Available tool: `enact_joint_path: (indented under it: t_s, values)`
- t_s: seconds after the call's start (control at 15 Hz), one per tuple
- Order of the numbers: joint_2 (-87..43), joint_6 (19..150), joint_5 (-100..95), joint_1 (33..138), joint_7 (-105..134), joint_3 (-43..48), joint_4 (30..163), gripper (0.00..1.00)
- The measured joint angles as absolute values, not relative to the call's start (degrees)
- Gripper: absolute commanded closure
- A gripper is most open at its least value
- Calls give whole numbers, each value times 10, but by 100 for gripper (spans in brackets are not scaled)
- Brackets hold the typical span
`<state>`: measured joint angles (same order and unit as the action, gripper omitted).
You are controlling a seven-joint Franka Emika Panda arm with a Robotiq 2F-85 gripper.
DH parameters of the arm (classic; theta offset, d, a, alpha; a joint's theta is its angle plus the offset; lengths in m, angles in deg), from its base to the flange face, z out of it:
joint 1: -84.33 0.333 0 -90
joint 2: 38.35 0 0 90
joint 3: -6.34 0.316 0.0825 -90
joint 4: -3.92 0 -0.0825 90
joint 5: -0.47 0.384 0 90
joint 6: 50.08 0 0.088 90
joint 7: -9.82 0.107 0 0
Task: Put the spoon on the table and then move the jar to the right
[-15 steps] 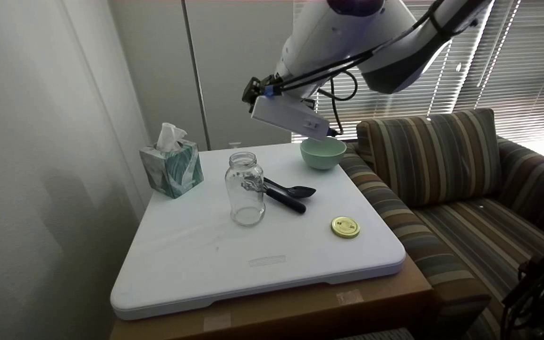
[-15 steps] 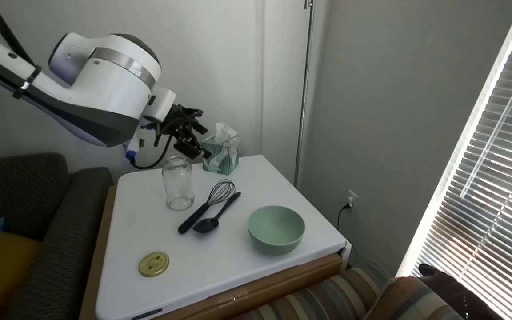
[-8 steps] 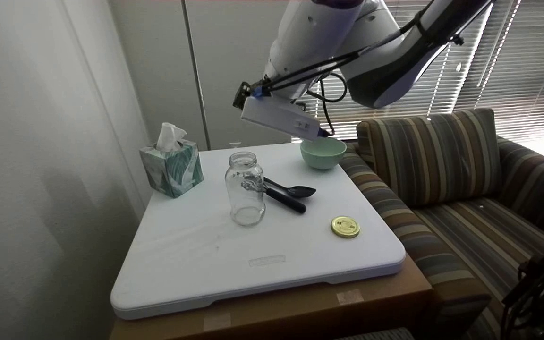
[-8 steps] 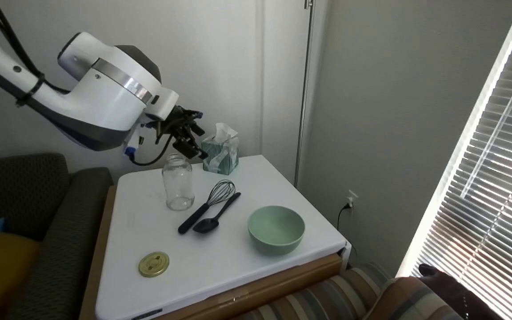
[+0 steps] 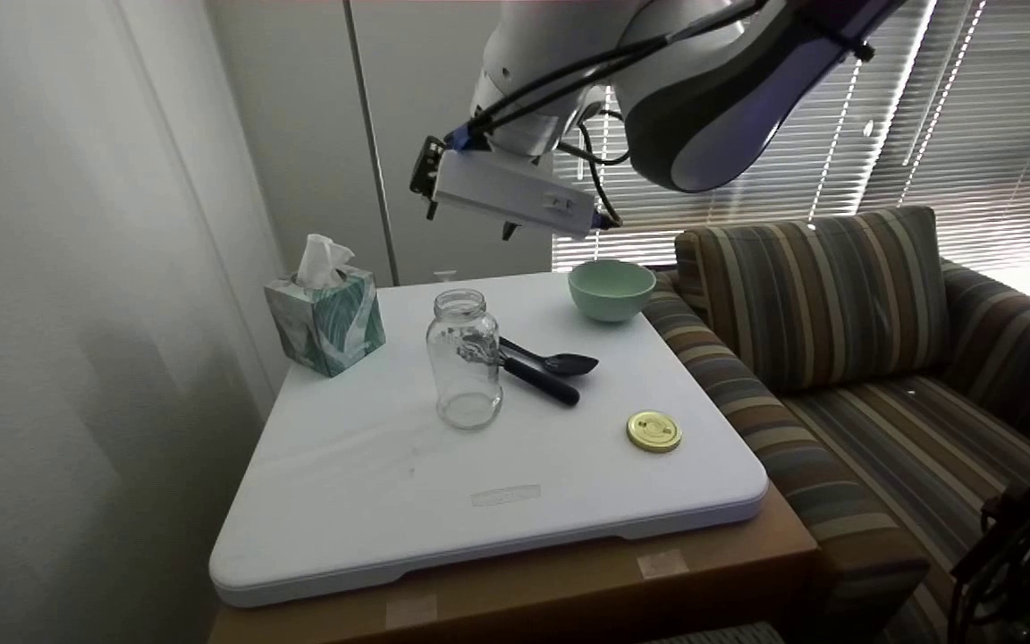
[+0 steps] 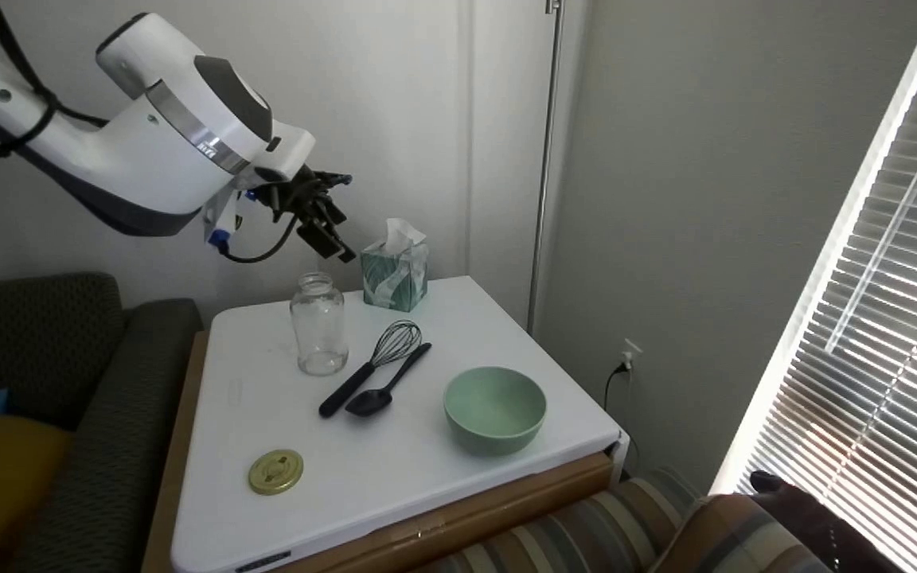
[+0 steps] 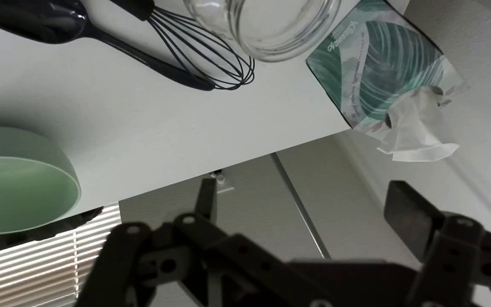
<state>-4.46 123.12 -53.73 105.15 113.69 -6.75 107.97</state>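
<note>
1. The white surface (image 5: 390,501) tops a brown frame (image 5: 524,581).
2. A clear jar (image 6: 319,334) stands upright.
3. A black spoon (image 6: 377,398) lies just beside a whisk (image 6: 367,371).
4. A green bowl (image 6: 494,414) and tissue box (image 6: 393,280) stand near edges.
5. A gold lid (image 5: 654,430) lies flat.

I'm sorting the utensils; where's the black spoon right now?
Left of centre in an exterior view, the black spoon lies on the table, between the whisk and the green bowl.
</note>
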Motion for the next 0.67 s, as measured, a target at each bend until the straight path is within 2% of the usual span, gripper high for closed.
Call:
enact_joint_path:
  t_s: [0.67]
  values:
    - [-44, 1173, -439, 1000, 1074, 24, 1076, 0]
